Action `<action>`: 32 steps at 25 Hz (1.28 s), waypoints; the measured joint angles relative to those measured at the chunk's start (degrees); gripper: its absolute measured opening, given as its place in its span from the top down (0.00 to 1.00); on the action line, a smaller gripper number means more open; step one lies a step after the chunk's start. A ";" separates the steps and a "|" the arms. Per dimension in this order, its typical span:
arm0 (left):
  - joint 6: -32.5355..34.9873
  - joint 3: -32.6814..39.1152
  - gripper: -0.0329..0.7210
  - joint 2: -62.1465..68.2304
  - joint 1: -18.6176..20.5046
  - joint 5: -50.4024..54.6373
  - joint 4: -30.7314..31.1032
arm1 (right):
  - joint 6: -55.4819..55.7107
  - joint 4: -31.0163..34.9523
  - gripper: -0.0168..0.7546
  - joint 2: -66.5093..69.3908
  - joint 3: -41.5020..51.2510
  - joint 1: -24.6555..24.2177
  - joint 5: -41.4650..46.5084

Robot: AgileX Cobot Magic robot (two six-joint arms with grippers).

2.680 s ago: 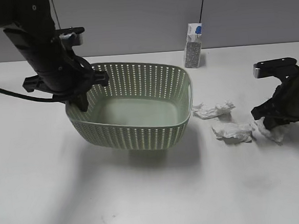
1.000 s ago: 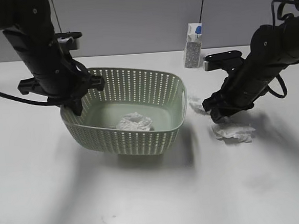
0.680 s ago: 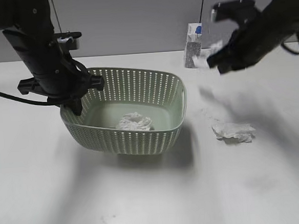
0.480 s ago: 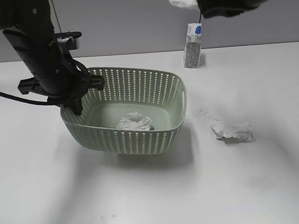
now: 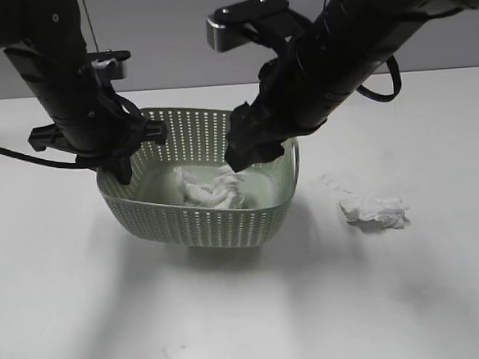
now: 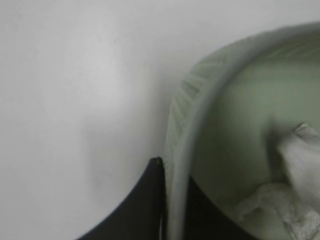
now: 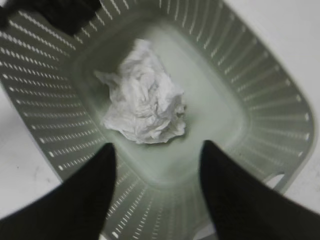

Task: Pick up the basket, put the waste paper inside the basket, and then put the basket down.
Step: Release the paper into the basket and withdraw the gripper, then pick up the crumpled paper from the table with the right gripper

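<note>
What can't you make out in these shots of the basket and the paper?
- Exterior view: the right gripper hides part of the basket interior.
- Left wrist view: blurred; the left gripper is cut off by the bottom edge.
- Right wrist view: whether the waste paper is one or two wads.

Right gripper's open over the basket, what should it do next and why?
Probably lift clear and go for the last wad on the table. The right gripper is open and empty above the paper in the basket, which the left gripper holds.
</note>
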 joint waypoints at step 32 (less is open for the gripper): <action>0.00 0.00 0.95 0.05 0.06 -0.90 0.35 | 10.40 -11.16 0.95 6.56 15.75 -18.84 -11.18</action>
